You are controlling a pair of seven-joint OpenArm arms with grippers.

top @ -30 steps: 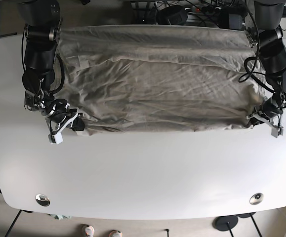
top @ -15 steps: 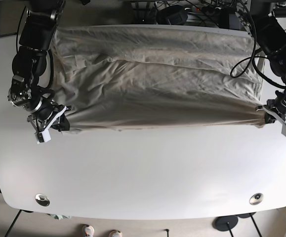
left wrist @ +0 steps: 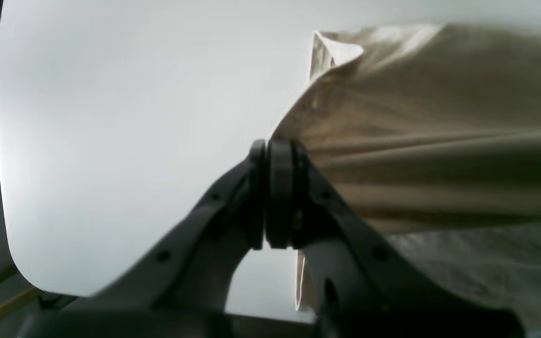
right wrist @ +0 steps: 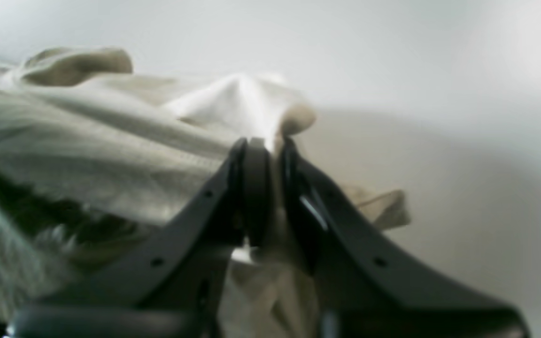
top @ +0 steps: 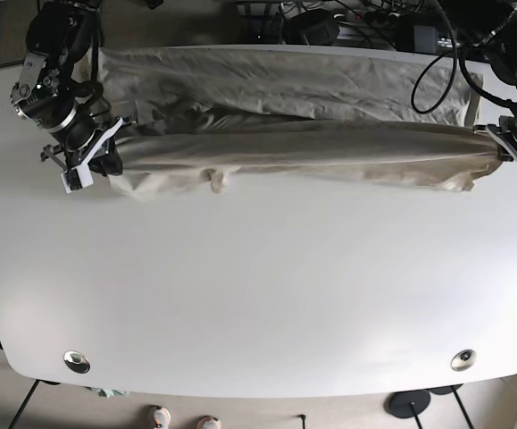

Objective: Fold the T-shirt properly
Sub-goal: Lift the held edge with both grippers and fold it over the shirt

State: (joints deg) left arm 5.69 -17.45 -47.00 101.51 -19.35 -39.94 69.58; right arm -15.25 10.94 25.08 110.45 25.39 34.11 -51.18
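Around the white table (top: 258, 295) the floor shows at the bottom edge of the base view, with a pair of shoes (top: 182, 418) below the rim, a round stand base (top: 410, 403) at lower right, and a tangle of black cables (top: 347, 22) behind the far edge; two metal discs (top: 77, 361) sit in the near corners, and nothing stands between the arms. At the left of this view the right gripper (top: 97, 161) is closed on one end of the shirt (top: 303, 147), and at the right the left gripper (top: 508, 147) is closed on the other end. Only the base view shows the whole shirt: it lies on the far half of the table, with a front layer drawn tight as a long roll between the two grippers and a flat, wrinkled layer behind it. Some loose folds hang from the roll near the right gripper. Both wrist views show what the base view cannot: the black pads (left wrist: 270, 188) pressed together with beige cloth pinched between them, the fabric stretched in long ridges. The right wrist view is blurred.
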